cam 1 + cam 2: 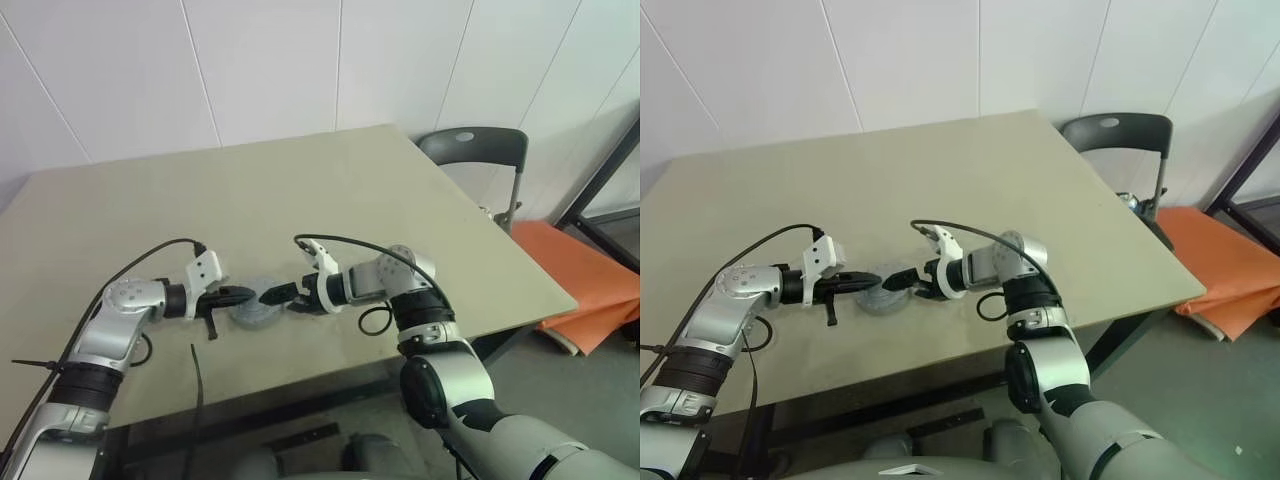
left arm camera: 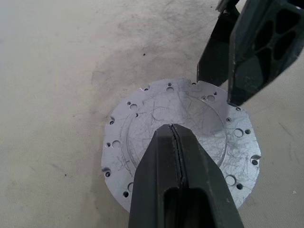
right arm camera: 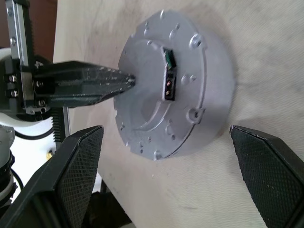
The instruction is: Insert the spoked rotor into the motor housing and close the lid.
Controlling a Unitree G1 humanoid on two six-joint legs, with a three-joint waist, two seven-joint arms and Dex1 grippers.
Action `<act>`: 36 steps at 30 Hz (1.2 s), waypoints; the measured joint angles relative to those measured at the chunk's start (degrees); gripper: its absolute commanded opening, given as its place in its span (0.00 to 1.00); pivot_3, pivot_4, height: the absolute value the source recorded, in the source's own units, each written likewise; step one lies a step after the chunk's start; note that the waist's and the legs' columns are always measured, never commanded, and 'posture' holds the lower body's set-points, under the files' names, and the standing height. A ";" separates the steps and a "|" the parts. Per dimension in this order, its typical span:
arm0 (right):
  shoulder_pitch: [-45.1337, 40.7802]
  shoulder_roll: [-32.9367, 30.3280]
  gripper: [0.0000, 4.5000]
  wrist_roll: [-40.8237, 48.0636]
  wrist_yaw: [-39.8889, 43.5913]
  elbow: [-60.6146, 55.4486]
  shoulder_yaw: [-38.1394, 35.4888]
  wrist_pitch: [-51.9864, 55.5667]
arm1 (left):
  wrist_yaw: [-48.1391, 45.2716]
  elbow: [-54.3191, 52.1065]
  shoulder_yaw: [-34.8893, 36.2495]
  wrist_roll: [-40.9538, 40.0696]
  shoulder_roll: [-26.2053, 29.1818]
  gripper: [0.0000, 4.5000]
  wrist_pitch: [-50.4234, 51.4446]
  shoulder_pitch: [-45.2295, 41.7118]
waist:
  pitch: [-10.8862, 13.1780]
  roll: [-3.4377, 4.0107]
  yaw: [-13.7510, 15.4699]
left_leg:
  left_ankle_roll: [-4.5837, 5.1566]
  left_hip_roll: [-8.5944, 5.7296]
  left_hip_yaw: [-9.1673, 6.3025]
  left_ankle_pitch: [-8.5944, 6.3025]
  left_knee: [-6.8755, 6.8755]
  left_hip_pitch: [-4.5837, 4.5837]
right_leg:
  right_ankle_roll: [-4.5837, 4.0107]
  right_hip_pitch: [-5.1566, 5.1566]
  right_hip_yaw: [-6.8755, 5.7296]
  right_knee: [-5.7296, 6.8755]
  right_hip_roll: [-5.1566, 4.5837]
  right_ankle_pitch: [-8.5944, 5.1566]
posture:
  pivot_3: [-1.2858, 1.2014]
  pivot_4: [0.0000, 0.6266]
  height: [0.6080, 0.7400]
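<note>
Beige and bare apart from the work, your bench point(image 1: 330, 190) carries one grey assembly near its front edge, with white wall panels, a dark chair point(image 1: 478, 148) and an orange mat point(image 1: 580, 280) further off.

Nearest you, the two arms meet over the lid point(image 2: 180, 147). It lies flat, plain face up, on a short round body that I take to be the motor housing point(image 3: 216, 83); the spoked rotor is presumably inside already, though you cannot confirm that from here. So judge the step as closing the lid, close to done.

Your left tool point(image 2: 175, 137) is clenched tight, holding nothing, its tip resting on or just above the lid's middle, as if pinning it. Your right tool point(image 3: 166, 142) stands spread wide and empty, both fingers by the disc's right-hand rim, not touching it.

Next, check the lid sits level all round; if it does, lift both tools straight off without dragging it. A sideways nudge could unseat it.
</note>
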 measured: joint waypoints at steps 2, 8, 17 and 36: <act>-0.03 0.29 0.99 -0.01 -0.81 -0.01 -0.57 0.00 | 0.41 0.52 0.16 0.00 0.01 0.00 -0.36 -0.03 | 0.00 0.00 0.00 | 0.00 0.00 0.00 0.00 0.00 0.01 | 0.00 0.00 0.00 0.01 0.00 0.00 | 0.52 0.00 1.00; -0.51 0.62 0.99 0.10 -2.80 1.20 -1.38 -1.38 | 1.58 4.36 1.83 0.08 0.64 0.00 -1.61 -0.66 | 0.00 0.00 -0.05 | 0.00 0.01 -0.01 0.00 0.00 0.06 | 0.00 0.00 0.00 0.06 0.02 0.00 | 0.52 0.00 1.00; -3.10 0.84 0.99 0.27 -4.34 5.28 -0.06 -5.49 | 1.81 6.35 2.35 1.08 1.43 0.00 -2.14 -0.41 | -0.02 -0.03 -0.04 | 0.00 0.01 -0.01 0.00 0.03 0.05 | -0.01 0.00 0.01 0.10 0.01 0.00 | 0.52 0.00 1.00; -4.60 0.92 0.86 2.71 -3.12 10.56 -6.03 -1.90 | 0.92 0.37 2.64 0.18 -0.66 0.00 2.67 0.83 | -0.03 -0.07 -0.06 | 0.06 -0.02 0.08 -0.03 -0.06 -0.11 | -0.21 -0.13 0.13 -0.07 0.00 0.13 | 0.52 0.00 1.00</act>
